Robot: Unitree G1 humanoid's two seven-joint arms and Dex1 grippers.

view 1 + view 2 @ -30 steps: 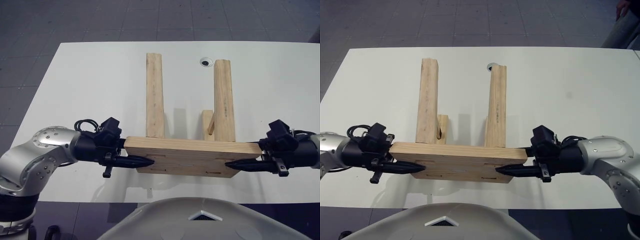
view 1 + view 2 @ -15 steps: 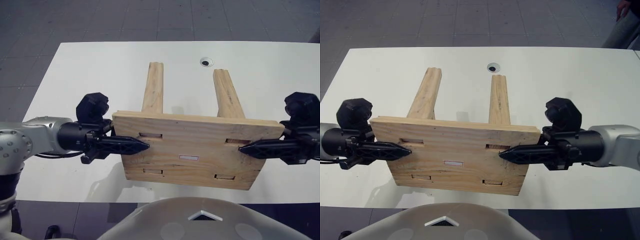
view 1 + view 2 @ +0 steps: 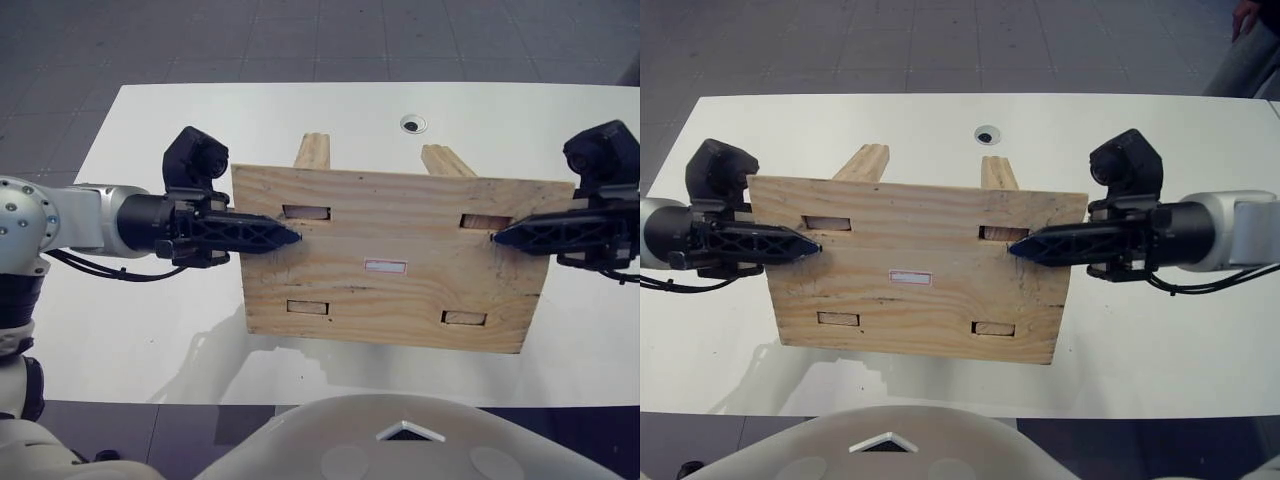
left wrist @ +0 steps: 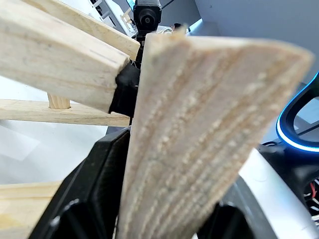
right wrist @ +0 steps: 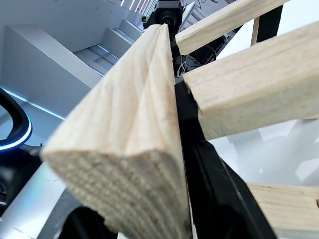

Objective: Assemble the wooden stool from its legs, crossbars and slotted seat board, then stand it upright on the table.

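**Stool clamped at both ends of its seat board**

The left gripper (image 3: 285, 237) has its jaws closed on the left end of the slotted seat board (image 3: 390, 300). The right gripper (image 3: 500, 239) is closed on the opposite end. In both wrist views the board's end grain sits between black fingers (image 4: 94, 189).

The board's top face is tilted toward the head camera and shows four slots with leg ends in them. Two legs (image 3: 312, 150) point away behind the far edge, over the white table (image 3: 150, 330). Whether the legs touch the table cannot be told. A cable hole (image 3: 411, 124) lies in the table beyond the legs.
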